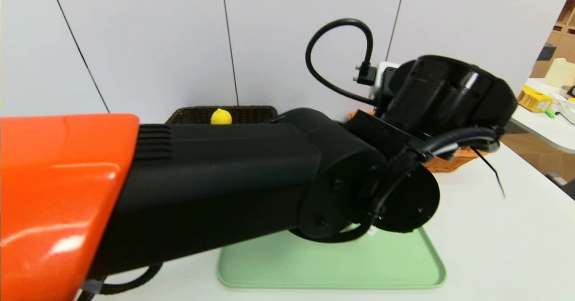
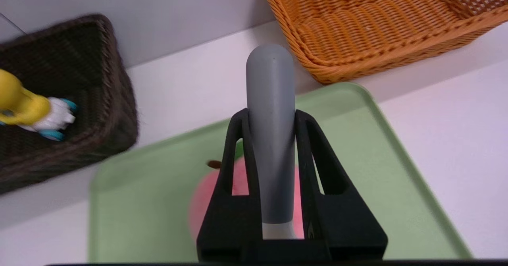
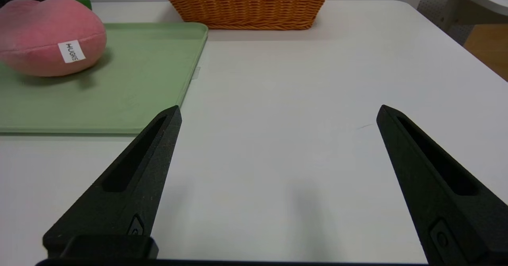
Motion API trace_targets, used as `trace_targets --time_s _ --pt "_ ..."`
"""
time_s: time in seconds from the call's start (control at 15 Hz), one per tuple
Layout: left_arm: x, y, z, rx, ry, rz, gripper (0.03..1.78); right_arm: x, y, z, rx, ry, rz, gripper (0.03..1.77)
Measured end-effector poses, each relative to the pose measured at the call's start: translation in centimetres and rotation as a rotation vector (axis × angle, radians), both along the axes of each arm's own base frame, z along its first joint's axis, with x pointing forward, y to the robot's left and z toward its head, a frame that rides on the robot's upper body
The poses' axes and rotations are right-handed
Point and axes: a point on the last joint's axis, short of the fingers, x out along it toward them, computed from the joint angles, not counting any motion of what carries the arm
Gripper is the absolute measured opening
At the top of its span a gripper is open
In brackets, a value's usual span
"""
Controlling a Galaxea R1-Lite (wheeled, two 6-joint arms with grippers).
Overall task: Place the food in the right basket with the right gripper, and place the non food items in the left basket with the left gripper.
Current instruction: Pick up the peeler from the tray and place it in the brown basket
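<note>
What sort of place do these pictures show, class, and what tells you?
Probably a robot test room or workshop: a jointed robot arm reaches over a white table set with a green tray and wicker baskets, one orange.

Tray (image 1: 332, 269) on table (image 1: 494, 229). L basket (image 1: 179, 114) behind tray, toward its L side; toy (image 2: 37, 109) in it. R basket (image 2: 369, 31) behind tray's R side, apart from L bskt. Plush fruit (image 3: 43, 31) on tray. Wall (image 1: 161, 36) behind both bskts. Rod (image 2: 272, 75) btwn L gripper's (image 2: 272, 113) jaws, above tray. R gripper (image 3: 279, 107) over table, R of tray. 2nd table (image 1: 534, 123) far R.
</note>
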Motion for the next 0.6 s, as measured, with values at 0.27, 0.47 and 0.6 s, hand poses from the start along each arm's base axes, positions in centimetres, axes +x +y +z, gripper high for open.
trace_targets --time_s 0.27,0.47,0.6 --pt "3.9 4.4 1.3 0.162 -0.011 -0.026 0.3 0.0 0.0 0.0 0.0 0.0 0.0 1.7" --pt "7.2 8.6 1.4 0.263 0.005 -0.014 0.3 0.0 0.0 0.0 0.0 0.0 0.0 1.7" --pt "9.2 11.4 1.2 0.32 0.022 -0.023 0.3 0.0 0.0 0.0 0.0 0.0 0.0 1.7"
